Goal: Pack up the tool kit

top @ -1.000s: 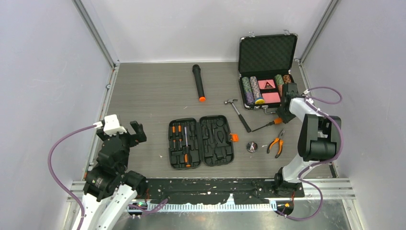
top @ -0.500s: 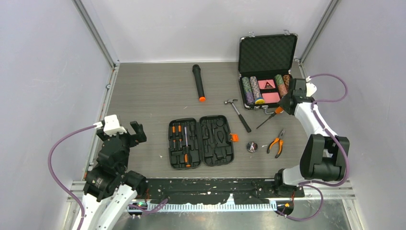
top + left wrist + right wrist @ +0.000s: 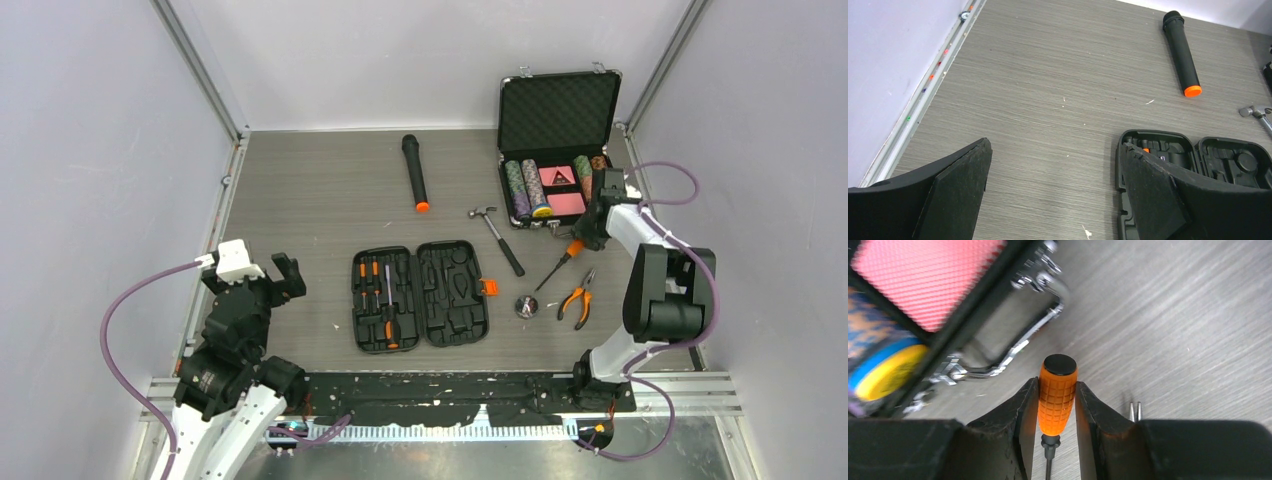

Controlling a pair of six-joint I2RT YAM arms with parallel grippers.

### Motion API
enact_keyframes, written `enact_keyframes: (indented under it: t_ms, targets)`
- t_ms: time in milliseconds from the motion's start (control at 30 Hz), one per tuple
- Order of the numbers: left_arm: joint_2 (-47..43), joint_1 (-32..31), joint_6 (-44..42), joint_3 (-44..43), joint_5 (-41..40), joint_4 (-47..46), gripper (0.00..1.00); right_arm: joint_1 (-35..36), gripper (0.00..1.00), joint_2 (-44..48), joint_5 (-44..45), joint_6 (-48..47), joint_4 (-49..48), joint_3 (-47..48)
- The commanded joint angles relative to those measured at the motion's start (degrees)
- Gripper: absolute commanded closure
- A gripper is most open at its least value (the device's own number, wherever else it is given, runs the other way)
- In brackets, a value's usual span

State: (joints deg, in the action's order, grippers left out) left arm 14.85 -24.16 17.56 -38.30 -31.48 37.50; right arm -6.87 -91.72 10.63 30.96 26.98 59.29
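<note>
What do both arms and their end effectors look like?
The left arm and right arm have black joint housings and white link covers, each trailing a purple cable. The left end effector and right end effector have black fingers with rough padded faces.

The right end effector (image 3: 1056, 387) swung the screwdriver (image 3: 1058, 400).

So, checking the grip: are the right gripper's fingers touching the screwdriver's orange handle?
Touching. The right wrist view shows both fingers of the right gripper pressed against the screwdriver handle's sides.

On my right wrist view the screwdriver (image 3: 1058, 390) shaft runs off the bottom edge; the chip case (image 3: 964, 322) is blurred.
</note>
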Motion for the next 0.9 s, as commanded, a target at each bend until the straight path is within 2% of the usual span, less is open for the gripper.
enact_keyframes:
  t_ms: [0, 133, 200, 300, 367, 600, 700, 867]
  targets:
    - [-0.1, -0.2, -0.3, 0.2, -0.3, -2.7, 0.00, -0.5, 0.95, -1.9, 4.4, 2.5, 0.8, -1.6]
    - [-0.1, -0.2, -0.3, 0.2, -0.3, -2.8, 0.00, -0.5, 0.93, -4.6, 4.1, 2.4, 0.7, -0.9]
    - [-0.1, -0.2, -0.3, 0.2, -0.4, -2.8, 0.00, -0.5, 0.86, -5.8, 3.3, 2.2, 0.8, -0.8]
    - [-0.1, -0.2, -0.3, 0.2, -0.4, -2.7, 0.00, -0.5, 0.70, -7.5, 1.6, 1.4, 0.9, -0.7]
    - [0.0, -0.2, -0.3, 0.2, -0.3, -2.8, 0.01, -0.5, 0.63, -8.4, 0.5, 1.1, 1.4, -0.8]
    - [-0.1, -0.2, -0.3, 0.2, -0.2, -2.8, 0.00, -0.3, 0.50, -8.9, -3.4, 1.0, 1.6, -1.6]
    - [-0.2, -0.2, -0.4, 0.2, -0.2, -2.8, 0.00, 0.2, 0.50, -8.8, -4.2, 0.9, 2.0, -1.7]
    - [-0.3, -0.2, -0.3, 0.3, -0.2, -2.8, 0.00, 0.5, 0.73, -5.5, -4.8, 0.0, 1.4, -2.2]
